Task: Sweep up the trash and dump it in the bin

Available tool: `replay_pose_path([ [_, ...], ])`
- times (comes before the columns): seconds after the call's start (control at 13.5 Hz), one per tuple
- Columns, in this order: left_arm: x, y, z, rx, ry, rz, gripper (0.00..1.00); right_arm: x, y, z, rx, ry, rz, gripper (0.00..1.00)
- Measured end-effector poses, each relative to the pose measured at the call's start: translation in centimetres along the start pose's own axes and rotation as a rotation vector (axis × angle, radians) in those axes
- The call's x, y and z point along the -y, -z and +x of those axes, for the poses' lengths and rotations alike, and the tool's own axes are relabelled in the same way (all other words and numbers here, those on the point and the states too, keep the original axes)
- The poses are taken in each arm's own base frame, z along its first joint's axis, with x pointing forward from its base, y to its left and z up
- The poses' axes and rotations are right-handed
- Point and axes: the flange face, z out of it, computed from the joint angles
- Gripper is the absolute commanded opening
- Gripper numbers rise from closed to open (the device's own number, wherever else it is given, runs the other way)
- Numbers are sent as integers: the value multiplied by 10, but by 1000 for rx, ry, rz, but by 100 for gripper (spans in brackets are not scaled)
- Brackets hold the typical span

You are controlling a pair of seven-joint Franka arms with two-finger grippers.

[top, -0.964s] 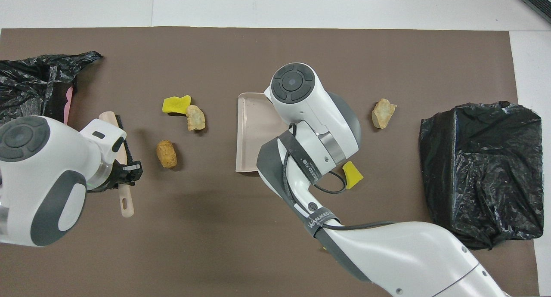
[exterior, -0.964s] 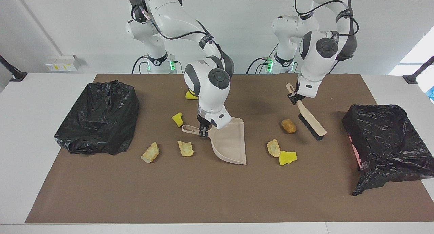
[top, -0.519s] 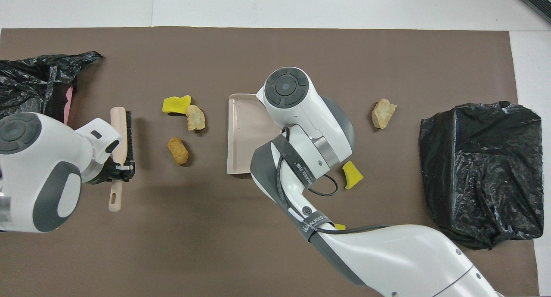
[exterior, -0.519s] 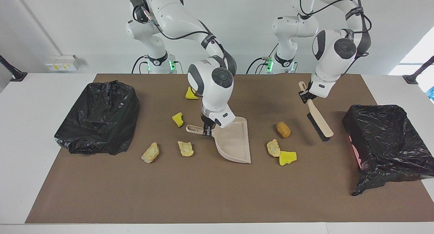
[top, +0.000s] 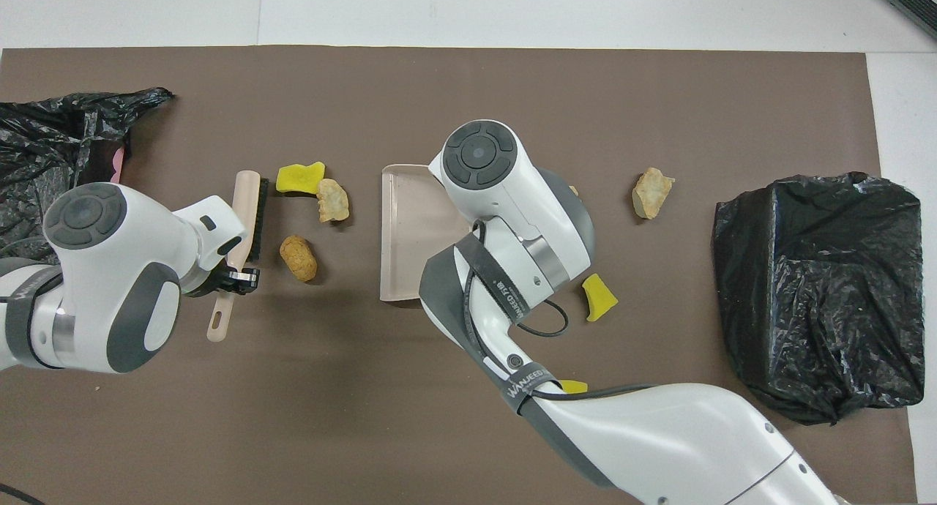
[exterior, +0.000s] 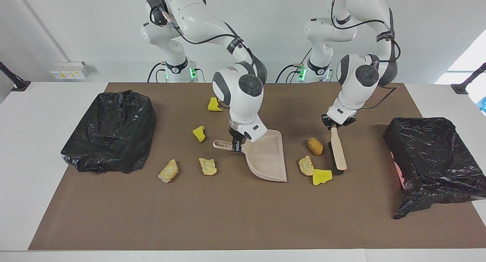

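A brown mat (exterior: 243, 216) covers the white table, with a black-bagged bin (exterior: 108, 131) at each end. Our right gripper (exterior: 236, 145) clamps the dustpan (exterior: 267, 159) handle; our left gripper (exterior: 334, 126) clamps the brush (exterior: 337, 150), whose bristles are just short of a yellow sponge chunk (exterior: 322, 176). We see the trash (exterior: 314, 146) scattered on the mat, three pieces between brush and dustpan.
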Motion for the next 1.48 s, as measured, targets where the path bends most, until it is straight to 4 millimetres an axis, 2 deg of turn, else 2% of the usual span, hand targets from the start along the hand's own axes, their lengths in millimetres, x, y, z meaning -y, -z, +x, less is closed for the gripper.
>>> replay_pose_path([
  [0.22, -3, 0, 3, -3, -65, -2, 0, 2, -9, 1, 4, 3, 6, 0],
  [0.37, -20, -2, 2, 0, -110, -1, 0, 3, -10, 1, 2, 4, 3, 0],
  [0.59, -75, -12, -5, 5, -159, 4, 0, 3, -10, 1, 1, 4, 3, 0],
  [0.82, -147, -15, -25, 13, -168, 12, 0, 3, -10, 1, 1, 5, 2, 0],
  [0.96, -194, -10, -45, 14, -173, 3, 0, 3, -10, 1, 1, 5, 2, 0],
  [1.11, -228, 0, -61, -7, -165, 0, 0, 3, -9, 2, -1, 6, 0, 0],
  [1.19, -235, 5, -64, -15, -164, -2, 0, 3, -9, 2, 0, 6, 0, 0],
  [1.26, -233, 9, -63, -12, -161, -2, 0, 4, -9, 1, 0, 6, 0, 0],
  [1.33, -221, 15, -57, -10, -149, -4, 0, 4, -10, 2, 0, 6, 1, 0],
  [1.48, -177, 27, -35, -22, -109, -19, 0, 4, -10, 2, 1, 7, 1, 0],
])
